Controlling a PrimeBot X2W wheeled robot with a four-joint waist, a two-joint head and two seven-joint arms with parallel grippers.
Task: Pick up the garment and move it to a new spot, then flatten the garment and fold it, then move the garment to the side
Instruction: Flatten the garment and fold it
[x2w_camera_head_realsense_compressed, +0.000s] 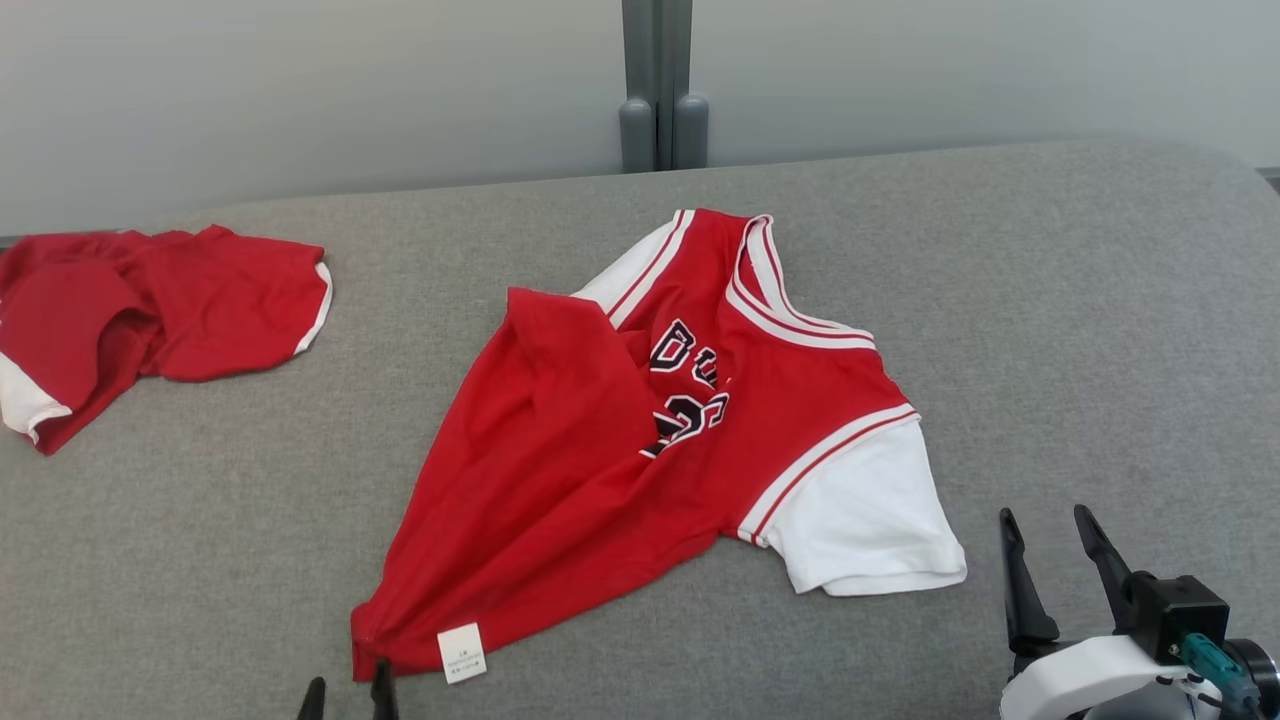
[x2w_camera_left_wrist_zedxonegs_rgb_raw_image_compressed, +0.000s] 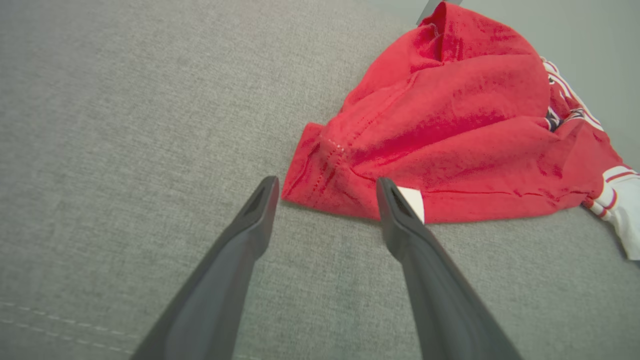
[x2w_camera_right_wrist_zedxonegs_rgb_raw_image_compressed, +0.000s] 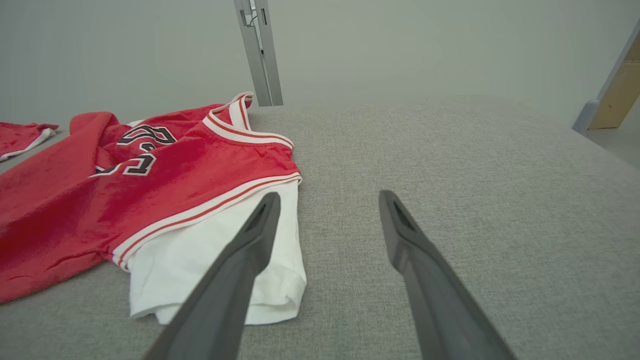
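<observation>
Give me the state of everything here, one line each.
Jersey, rumpled, one side folded over its lettering.
Second red garment, crumpled, far left.
Left end effector, open, empty, at the jersey's hem corner.
Right end effector, open, empty, beside the white sleeve.

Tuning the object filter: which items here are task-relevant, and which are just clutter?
In the job: red jersey; left pincer, open by its hem; right pincer, open.
Lying about: second red garment; grey post.
</observation>
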